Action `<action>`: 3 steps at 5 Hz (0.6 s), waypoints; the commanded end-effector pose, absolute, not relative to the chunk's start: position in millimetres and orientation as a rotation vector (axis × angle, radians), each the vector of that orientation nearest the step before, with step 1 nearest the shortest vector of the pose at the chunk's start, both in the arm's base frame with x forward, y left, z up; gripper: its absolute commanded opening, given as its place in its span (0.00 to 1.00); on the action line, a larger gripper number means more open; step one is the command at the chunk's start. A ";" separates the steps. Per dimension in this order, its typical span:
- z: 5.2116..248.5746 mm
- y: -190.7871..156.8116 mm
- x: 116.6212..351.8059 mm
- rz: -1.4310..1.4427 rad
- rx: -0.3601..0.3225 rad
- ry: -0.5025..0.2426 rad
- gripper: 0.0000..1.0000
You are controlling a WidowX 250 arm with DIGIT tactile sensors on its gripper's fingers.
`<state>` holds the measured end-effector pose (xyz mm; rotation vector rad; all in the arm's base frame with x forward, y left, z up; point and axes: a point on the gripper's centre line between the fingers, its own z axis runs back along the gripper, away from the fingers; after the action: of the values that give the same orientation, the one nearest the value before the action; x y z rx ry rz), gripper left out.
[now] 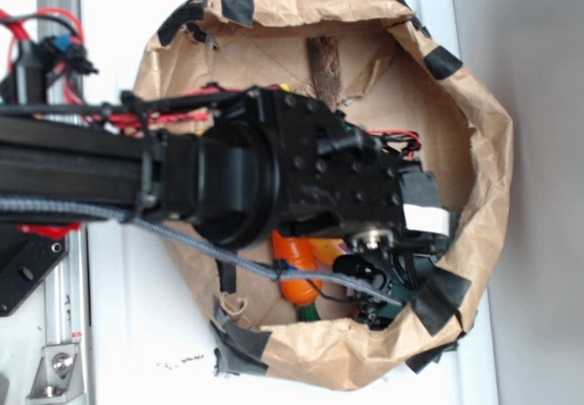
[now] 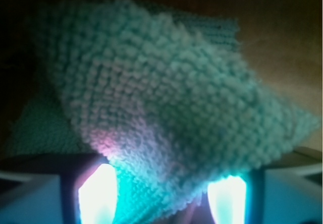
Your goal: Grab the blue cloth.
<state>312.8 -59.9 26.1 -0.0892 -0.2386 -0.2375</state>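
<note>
1. Wrist view: the blue cloth (image 2: 166, 103) fills nearly the whole frame, a teal terry piece with a nubby, looped surface, out of focus because it sits so close to the lens.
2. One corner of the cloth hangs down between the two fingers (image 2: 98, 193) of the gripper (image 2: 164, 196), whose inner faces glow bright cyan-white at the bottom edge.
3. The jaws stand apart with cloth in the gap. The fabric seems to touch the left finger, but the fingers are still wide apart, so the cloth is not clamped.
4. Behind the cloth, brown paper shows at the top and right of this view.
5. Exterior view: the black arm (image 1: 228, 186) reaches in from the left over a crumpled brown paper bowl (image 1: 474, 150) edged with strips of black tape (image 1: 443, 58).
6. The gripper (image 1: 383, 282) is down inside the bowl near its lower right wall. The arm's body hides the cloth here, apart from a possible dark teal patch beneath the wrist.
7. An orange toy carrot (image 1: 297, 273) lies on the bowl floor just beside the gripper, partly under the arm and a grey cable (image 1: 182, 238).
8. A dark brown strip (image 1: 324, 66) lies on the floor near the far wall, well apart from the gripper.
</note>
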 end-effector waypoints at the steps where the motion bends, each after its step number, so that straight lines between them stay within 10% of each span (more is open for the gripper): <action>1: 52.2 -57.5 338.1 -0.256 -0.035 -0.326 0.00; 3: 71.0 -39.9 324.8 -0.196 -0.031 -0.396 0.00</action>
<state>317.2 -38.8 51.9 -0.0356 -0.3250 -0.2061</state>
